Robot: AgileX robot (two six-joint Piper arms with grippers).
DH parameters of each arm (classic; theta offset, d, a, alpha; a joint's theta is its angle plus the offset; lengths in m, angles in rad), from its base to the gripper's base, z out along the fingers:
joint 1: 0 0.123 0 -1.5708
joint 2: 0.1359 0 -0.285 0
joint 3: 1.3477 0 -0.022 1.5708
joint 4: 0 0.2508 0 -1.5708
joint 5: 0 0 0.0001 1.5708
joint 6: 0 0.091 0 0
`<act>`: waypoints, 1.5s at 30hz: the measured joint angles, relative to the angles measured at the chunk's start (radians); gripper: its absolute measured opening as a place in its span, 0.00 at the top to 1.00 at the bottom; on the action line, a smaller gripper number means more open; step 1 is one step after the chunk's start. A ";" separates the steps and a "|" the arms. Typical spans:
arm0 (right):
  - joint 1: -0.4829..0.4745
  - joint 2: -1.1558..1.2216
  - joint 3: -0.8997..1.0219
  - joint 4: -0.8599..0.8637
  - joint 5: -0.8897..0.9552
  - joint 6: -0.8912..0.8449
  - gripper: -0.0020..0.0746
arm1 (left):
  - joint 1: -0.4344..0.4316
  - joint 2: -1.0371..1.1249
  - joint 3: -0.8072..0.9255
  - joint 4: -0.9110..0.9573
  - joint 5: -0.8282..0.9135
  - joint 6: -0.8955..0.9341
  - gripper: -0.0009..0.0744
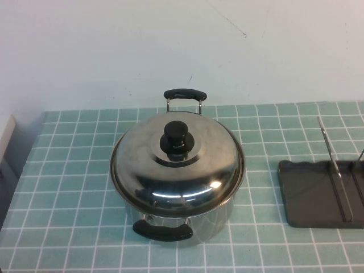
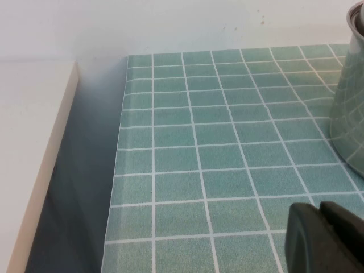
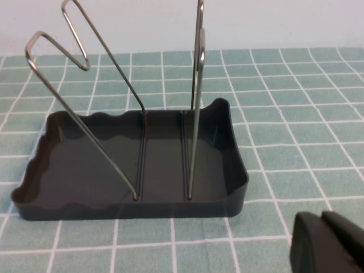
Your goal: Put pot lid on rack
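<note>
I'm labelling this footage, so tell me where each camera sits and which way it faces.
High view: raised, angled down at the round shiny steel pot lid and dark tray rack; no arm shows.
Left wrist view: low over the green tiled table, steel pot alongside; left gripper at the edge.
Right wrist view: faces the rack; right gripper at the edge.
High and right wrist views share the rack.

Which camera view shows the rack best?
The right wrist view: the whole rack shows, tray and wire dividers, with the right pincer near it. The high view cuts it at the right edge. The left wrist view shows only the left pincer, no rack.
</note>
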 joint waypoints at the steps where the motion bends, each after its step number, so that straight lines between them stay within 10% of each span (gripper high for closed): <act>1: 0.000 0.000 0.000 0.000 0.000 0.000 0.98 | 0.000 0.000 0.000 0.000 0.000 0.000 0.99; 22: 0.000 0.000 0.000 0.000 0.000 0.000 0.98 | 0.000 -0.002 0.000 -0.022 0.000 0.000 0.99; 31: 0.000 0.000 0.000 0.000 0.000 0.000 0.98 | 0.000 -0.002 0.002 -0.572 -0.093 -0.219 0.99; 45: 0.000 0.000 0.000 0.000 0.000 0.000 0.98 | 0.000 -0.002 0.002 -0.740 -0.229 -0.203 0.99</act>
